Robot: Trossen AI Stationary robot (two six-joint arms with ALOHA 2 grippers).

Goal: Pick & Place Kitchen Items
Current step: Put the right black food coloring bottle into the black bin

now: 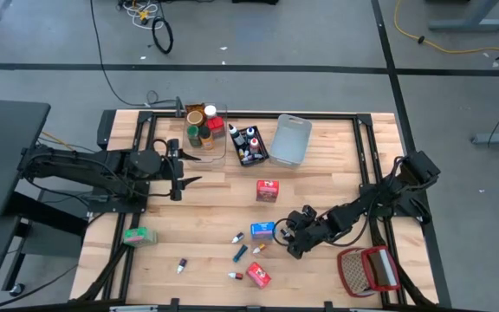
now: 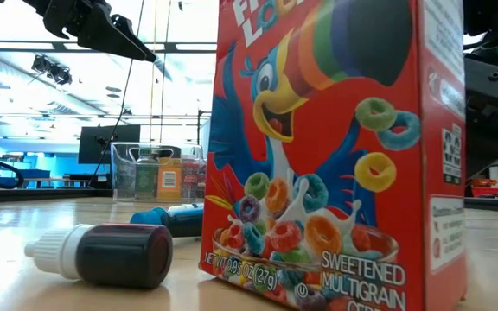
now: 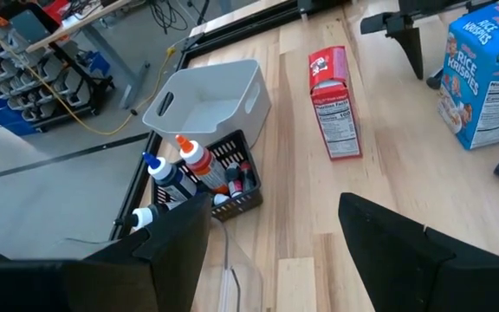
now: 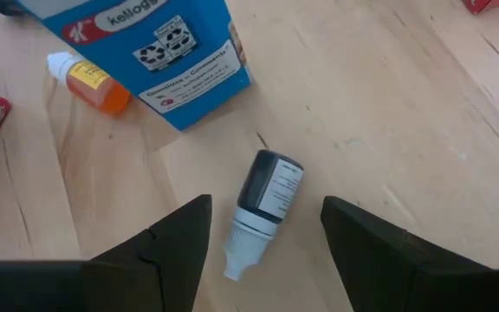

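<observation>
My right gripper (image 4: 265,227) (image 1: 289,232) is open and slants down over the table's near right part. A dark food-colouring tube (image 4: 262,204) with a white cap lies flat on the wood between and just beyond its fingertips, untouched. Past it a blue cereal box (image 4: 145,52) (image 1: 262,230) stands upright, with an orange tube (image 4: 89,82) beside it. My left gripper (image 3: 274,208) (image 1: 180,178) waits open above the table's left part, holding nothing. A red box (image 1: 267,191) lies mid-table, another red box (image 1: 258,276) near the front edge, and a green box (image 1: 137,234) at the left.
A clear bin (image 1: 202,130) with jars, a black bin (image 1: 251,146) with bottles and a grey-blue bin (image 1: 290,139) stand along the far edge. A red-and-white wire basket (image 1: 366,269) sits at the near right. Small tubes (image 1: 241,253) (image 1: 180,266) lie scattered near the front.
</observation>
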